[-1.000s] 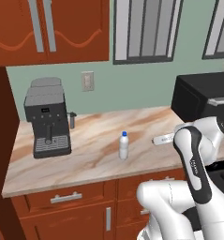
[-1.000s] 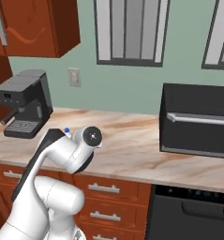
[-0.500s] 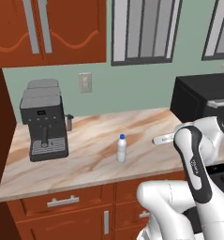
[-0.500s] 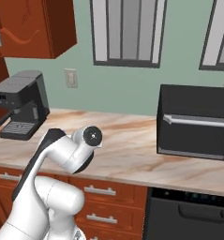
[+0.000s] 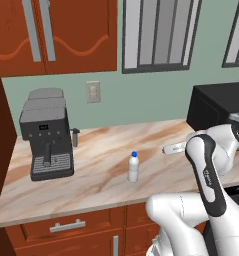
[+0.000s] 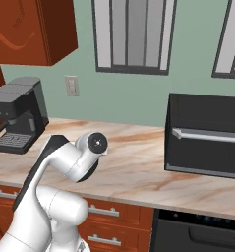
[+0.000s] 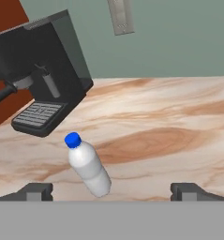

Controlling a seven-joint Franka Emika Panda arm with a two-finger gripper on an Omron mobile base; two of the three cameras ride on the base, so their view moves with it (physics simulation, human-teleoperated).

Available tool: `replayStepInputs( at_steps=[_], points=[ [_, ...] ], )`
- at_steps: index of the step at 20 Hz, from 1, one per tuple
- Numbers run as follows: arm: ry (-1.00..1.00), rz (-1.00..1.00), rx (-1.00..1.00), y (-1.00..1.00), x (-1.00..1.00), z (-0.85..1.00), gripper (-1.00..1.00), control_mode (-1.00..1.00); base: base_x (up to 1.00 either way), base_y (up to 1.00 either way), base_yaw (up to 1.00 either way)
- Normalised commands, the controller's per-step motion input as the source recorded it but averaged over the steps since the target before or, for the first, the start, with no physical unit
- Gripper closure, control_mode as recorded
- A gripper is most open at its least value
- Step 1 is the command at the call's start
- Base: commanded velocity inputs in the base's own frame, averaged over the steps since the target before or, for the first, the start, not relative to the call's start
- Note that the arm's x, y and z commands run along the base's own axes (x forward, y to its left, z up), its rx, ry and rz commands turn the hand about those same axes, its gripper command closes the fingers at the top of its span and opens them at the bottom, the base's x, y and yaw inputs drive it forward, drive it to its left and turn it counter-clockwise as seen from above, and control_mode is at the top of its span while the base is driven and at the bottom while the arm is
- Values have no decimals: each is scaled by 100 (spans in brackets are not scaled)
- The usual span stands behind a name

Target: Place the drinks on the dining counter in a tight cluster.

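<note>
One of the drinks, a small white bottle (image 5: 133,167) with a blue cap, stands upright on a marble top (image 5: 91,192) with red-brown drawers. In the hand view the bottle (image 7: 89,167) leans across the lower left. It lies just beyond my gripper (image 7: 113,192), nearer the left fingertip (image 7: 37,190) than the right. The gripper is open and holds nothing. In the left base view my folded white arm (image 5: 207,165) is to the right of the bottle. The dining counter is out of view.
A black coffee machine (image 5: 46,135) stands at the counter's left end, left of and behind the bottle. A black toaster oven (image 6: 205,135) sits at the right. Red-brown wall cabinets (image 5: 56,35) hang above, and drawers (image 6: 106,214) run below the counter edge.
The whole picture has shifted and grown a little, so the base has driven closer to the counter. The bottle stands where it was, and the arm keeps its pose with the gripper open.
</note>
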Motion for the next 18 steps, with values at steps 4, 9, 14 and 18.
replayStepInputs(
  at_steps=[4, 9, 14, 18],
  points=[
    [0, 0, 0, 0, 0, 0, -100, 100, 0, -1, 0],
    [0, 0, 0, 0, 0, 0, -100, 100, 0, 0, 0],
    [0, 0, 0, 0, 0, 0, -100, 100, 0, 0, 0],
    [0, 5, 0, 0, 0, 0, -100, -100, 0, 0, 8]
  ],
)
